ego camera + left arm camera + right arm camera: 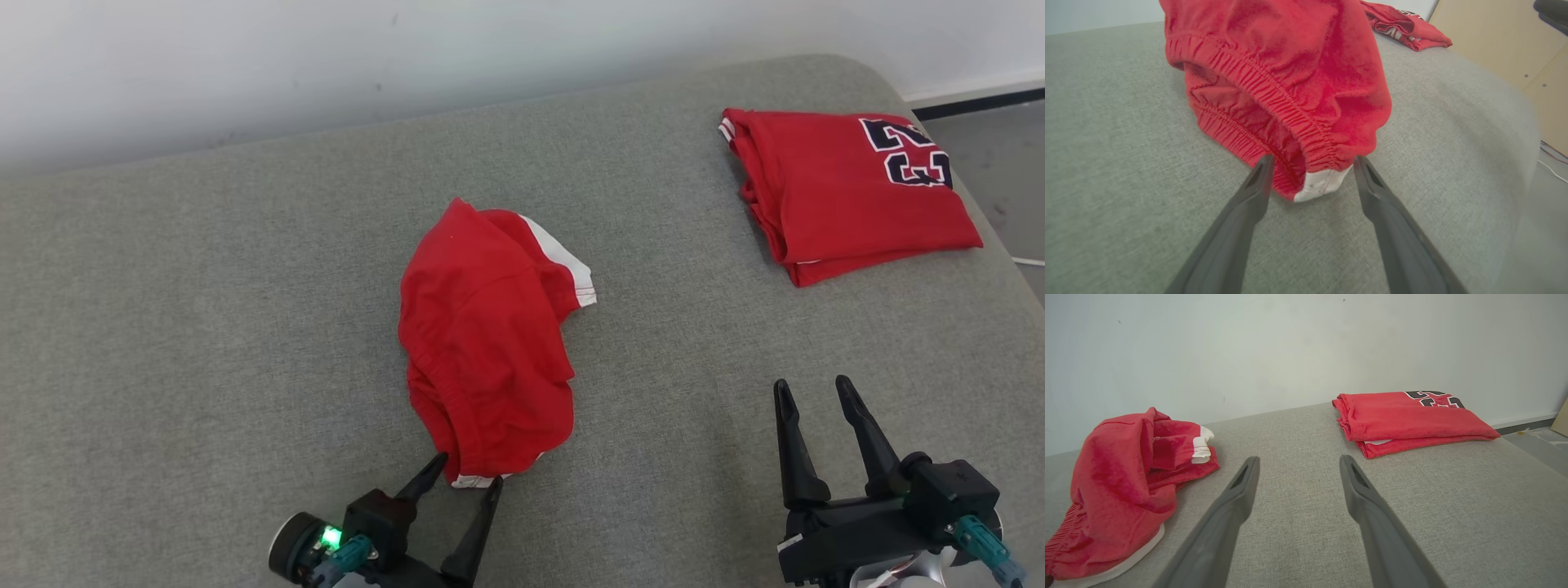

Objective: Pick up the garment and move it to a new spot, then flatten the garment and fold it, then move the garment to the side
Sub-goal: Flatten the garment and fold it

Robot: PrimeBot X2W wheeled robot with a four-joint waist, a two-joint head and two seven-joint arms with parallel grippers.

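- Garment [486, 343] lay crumpled in a heap at the middle of the grey cushioned surface [204, 327], well apart from the folded red jersey [849, 196] near its far right corner.
- Your left gripper [469, 470] stood wide open, its fingertips on either side of the heap's near edge. Your right gripper [812, 382] was wide open too, over bare fabric and holding nothing.
- Had you closed there, you would likely have pinched just the white hem corner [1318, 185] or one layer of the elastic waistband [1274, 102]. The heap could then have unrolled, dragged or slipped free on the lift.
- Pushing the tips lower risked digging into the soft upholstery.
- The left wrist view showed you the gathered waistband and the white corner between the fingers, which the head view flattened to a red lump with a sliver of white.
- The right wrist view showed you how high the heap stood.
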